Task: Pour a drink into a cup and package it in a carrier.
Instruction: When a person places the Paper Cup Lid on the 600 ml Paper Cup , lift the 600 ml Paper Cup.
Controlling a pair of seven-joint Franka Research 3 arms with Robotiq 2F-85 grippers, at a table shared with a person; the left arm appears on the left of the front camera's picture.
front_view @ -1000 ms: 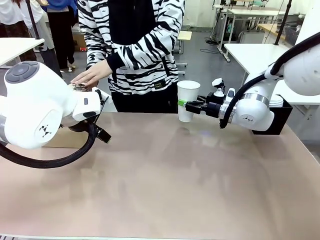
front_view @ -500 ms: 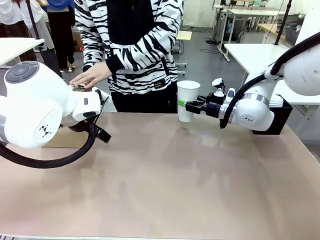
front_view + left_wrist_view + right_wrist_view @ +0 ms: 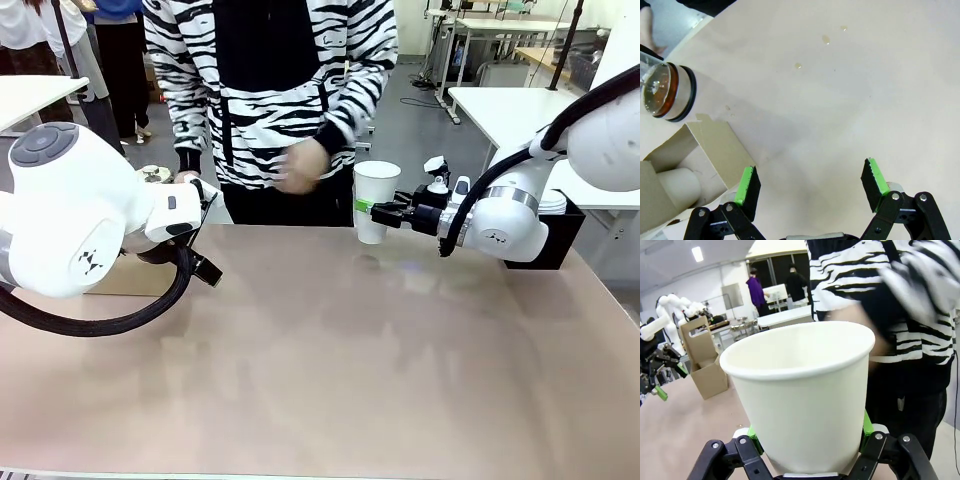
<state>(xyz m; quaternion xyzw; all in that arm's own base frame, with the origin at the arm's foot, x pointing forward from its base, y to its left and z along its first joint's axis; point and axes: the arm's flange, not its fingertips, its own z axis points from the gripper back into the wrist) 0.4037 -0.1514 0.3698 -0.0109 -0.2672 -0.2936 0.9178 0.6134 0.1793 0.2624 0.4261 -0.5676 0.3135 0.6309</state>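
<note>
Cup (image 3: 376,200): white paper, upright, empty as far as the R wrist view shows. It's held off the table (image 3: 350,380) at the far edge, a bit right of centre. R gripper (image 3: 374,211) is clamped on its lower half, green pads pressing both sides, arm reaching in horizontally from the right.

Drink (image 3: 671,93): dark brown, in a clear glass jug (image 3: 662,90) w/ black band, standing on the far-left part of the table. In the front view only the jug's top pokes out behind the L arm. Carrier (image 3: 710,147), brown cardboard, sits just beside the jug on its near side; can't tell if they touch. One slot already holds a white cup (image 3: 680,182).

L gripper (image 3: 811,185): jaws wide apart, nothing btwn them. It hangs over bare tabletop just right of the carrier and points down. A few small droplets (image 3: 826,39) lie on the table beyond it.

Person in striped top stands at the far side, one hand (image 3: 300,165) blurred, at waist height just left of the held cup. Black box (image 3: 560,235) sits far right, behind the R arm.
</note>
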